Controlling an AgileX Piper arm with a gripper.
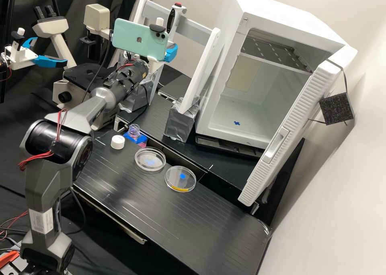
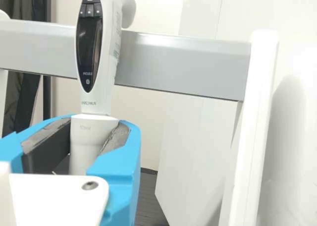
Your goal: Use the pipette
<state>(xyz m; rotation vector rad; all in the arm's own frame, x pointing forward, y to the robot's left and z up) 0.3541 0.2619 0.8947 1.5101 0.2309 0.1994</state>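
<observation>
One pipette (image 1: 173,21), white with a dark display panel, stands nearly upright at the far side of the bench (image 1: 132,194), in front of the grey crossbar (image 2: 183,62) of a white-sided stand. Gripper (image 1: 171,52): pinching the pipette, its blue fingers on either side of the lower handle and the pads (image 2: 115,138) against it just below the collar. Whether the crossbar also bears the pipette cannot be told. A mint-green phone (image 1: 138,37) is mounted on the arm near the gripper.

Nearer on the bench, two round clear dishes, each with a blue mark, lie side by side: a left dish (image 1: 150,159) and, slightly nearer, a right dish (image 1: 180,182) with a yellow strip at its near edge. Left of both sits a white cap (image 1: 117,142); just beyond it, a clear bottle neck (image 1: 134,131) rises from a blue holder (image 1: 141,140). Far right: a white cabinet (image 1: 277,9), door (image 1: 257,166) wide open.
</observation>
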